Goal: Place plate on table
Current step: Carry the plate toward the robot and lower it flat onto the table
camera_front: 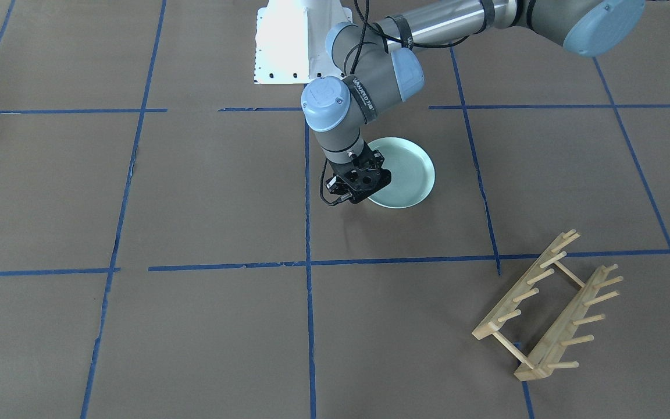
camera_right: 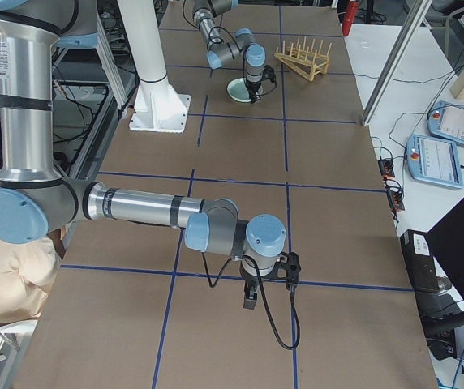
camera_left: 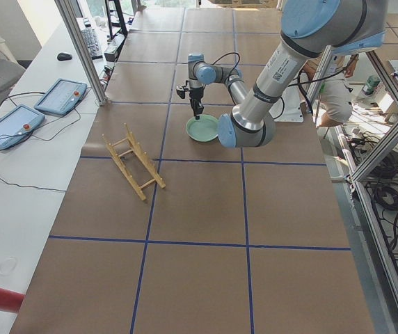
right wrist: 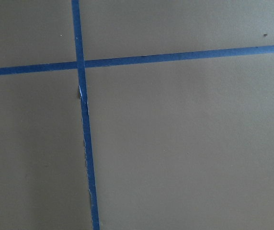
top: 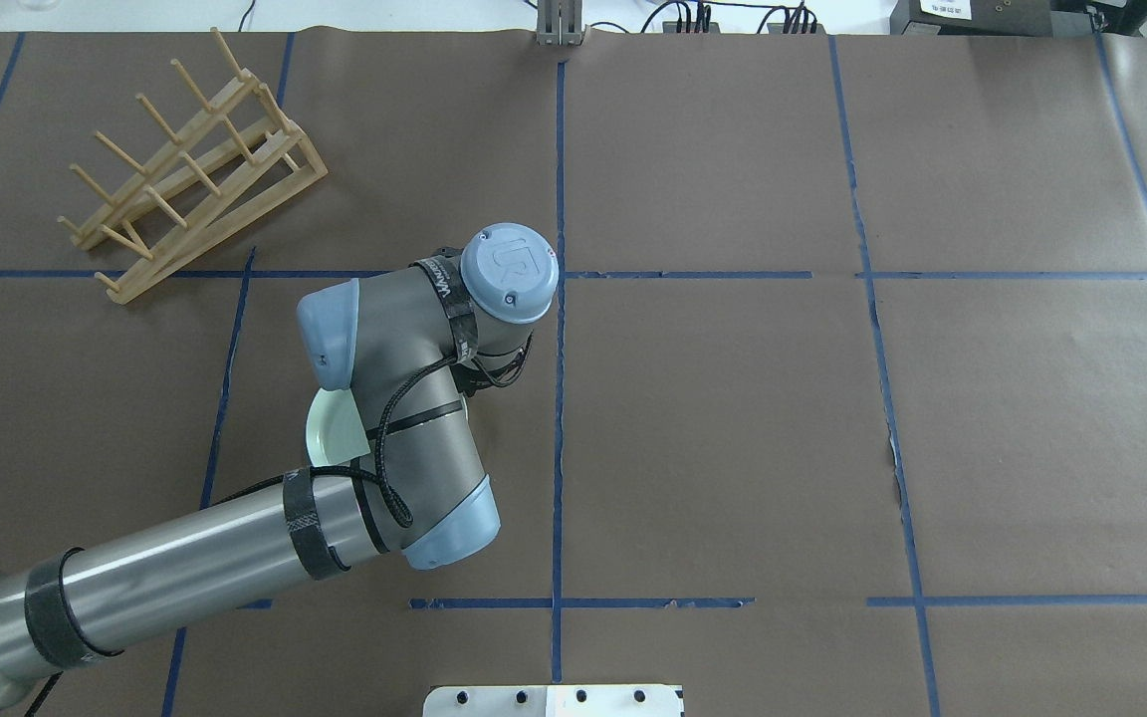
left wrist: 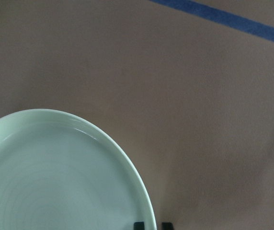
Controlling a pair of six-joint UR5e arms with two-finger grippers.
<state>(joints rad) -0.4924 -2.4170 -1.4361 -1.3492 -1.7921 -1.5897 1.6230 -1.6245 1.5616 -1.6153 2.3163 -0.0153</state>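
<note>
The pale mint-green plate (camera_front: 406, 169) lies flat on the brown table (camera_front: 195, 192), just in front of the robot base. My left gripper (camera_front: 363, 192) points down over the plate's rim on the side toward the table's centre line. In the left wrist view, the two fingertips (left wrist: 139, 225) stand close together astride the plate's (left wrist: 55, 177) rim, just starting to open. In the overhead view the arm hides most of the plate (top: 328, 430). My right gripper (camera_right: 252, 298) hangs low over bare table far away; I cannot tell if it is open or shut.
A light wooden peg rack (camera_front: 550, 305) stands on the table on my left, apart from the plate; it also shows in the overhead view (top: 195, 164). The white robot base (camera_front: 294, 41) is behind the plate. Blue tape lines (right wrist: 82, 120) cross the paper.
</note>
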